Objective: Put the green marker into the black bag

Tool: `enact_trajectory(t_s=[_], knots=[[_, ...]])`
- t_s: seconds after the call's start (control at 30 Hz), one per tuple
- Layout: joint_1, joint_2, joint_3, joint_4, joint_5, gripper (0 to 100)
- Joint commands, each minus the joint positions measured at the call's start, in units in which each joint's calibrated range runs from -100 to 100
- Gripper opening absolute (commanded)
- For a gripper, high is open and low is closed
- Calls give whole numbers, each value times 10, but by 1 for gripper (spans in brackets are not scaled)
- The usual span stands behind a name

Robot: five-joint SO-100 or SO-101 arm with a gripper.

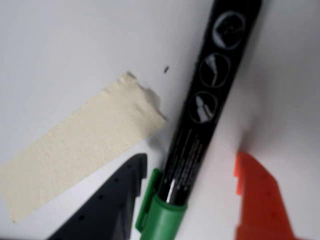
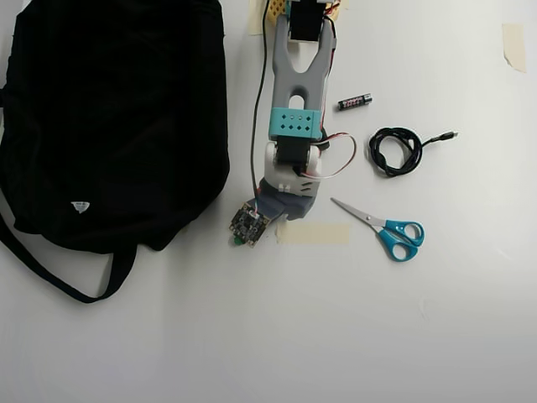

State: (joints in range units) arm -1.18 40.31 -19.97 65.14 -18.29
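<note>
The green marker (image 1: pixel 200 125) lies on the white table in the wrist view, black barrel with white icons running up to the top, green cap (image 1: pixel 162 212) at the bottom. My gripper (image 1: pixel 191 157) is open and straddles it. The dark finger (image 1: pixel 115 200) touches the cap on the left; the orange finger (image 1: pixel 260 200) stands a small gap away on the right. In the overhead view the arm and gripper (image 2: pixel 281 217) hide the marker. The black bag (image 2: pixel 109 117) lies to the left of the arm, its strap (image 2: pixel 59 281) trailing toward the bottom.
A strip of beige tape (image 1: pixel 75 155) (image 2: pixel 312 233) is stuck beside the gripper. Blue-handled scissors (image 2: pixel 390 228), a coiled black cable (image 2: pixel 394 151) and a small battery (image 2: pixel 354 102) lie to the arm's right. Another tape piece (image 2: pixel 513 46) sits at the top right.
</note>
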Motion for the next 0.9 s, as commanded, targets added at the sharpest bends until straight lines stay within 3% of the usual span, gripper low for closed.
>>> enact_trajectory(t_s=[0.0,0.87], knots=[[-2,2,3,17,3,22],[-14,28,-3,29,5,22]])
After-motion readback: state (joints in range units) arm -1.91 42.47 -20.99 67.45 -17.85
